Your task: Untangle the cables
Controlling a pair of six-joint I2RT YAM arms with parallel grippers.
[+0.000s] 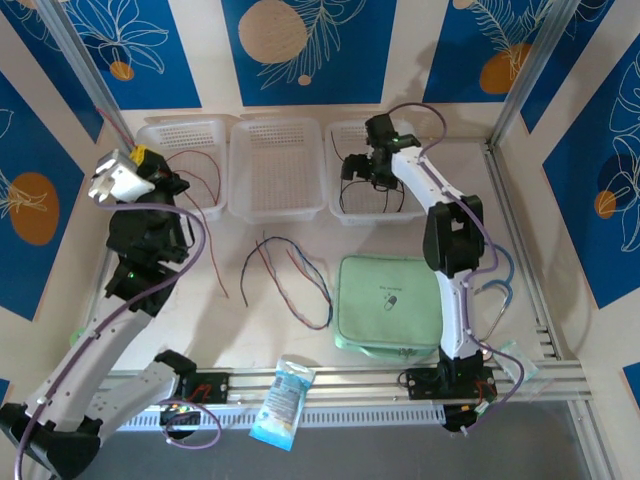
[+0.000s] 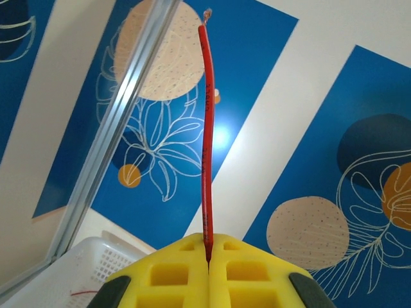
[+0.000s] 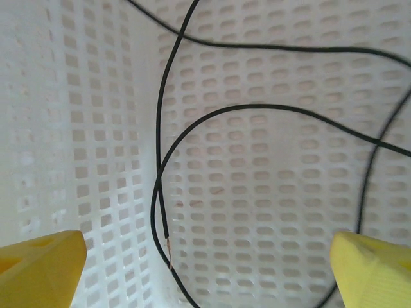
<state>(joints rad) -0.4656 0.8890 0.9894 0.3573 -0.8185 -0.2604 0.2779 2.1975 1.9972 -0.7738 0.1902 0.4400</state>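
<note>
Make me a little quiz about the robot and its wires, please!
1. True or false: the left jaws are shut on a red cable.
2. What colour is the loose cable under the open right jaws, in the right basket? A red, B black, C green.
3. How many white baskets stand in a row at the table's far side?
Key: 1 true; 2 B; 3 three.

Left arm (image 1: 110,310): elbow folded, wrist raised high. Left tool (image 2: 209,251) tilted upward, yellow fingers (image 2: 173,273) pressed flat together, pinching a red cable (image 2: 206,128) at the seam.
Right arm (image 1: 450,260): stretched forward, wrist bent down. Right tool (image 3: 205,266) pointing downward, jaws spread wide.
</note>
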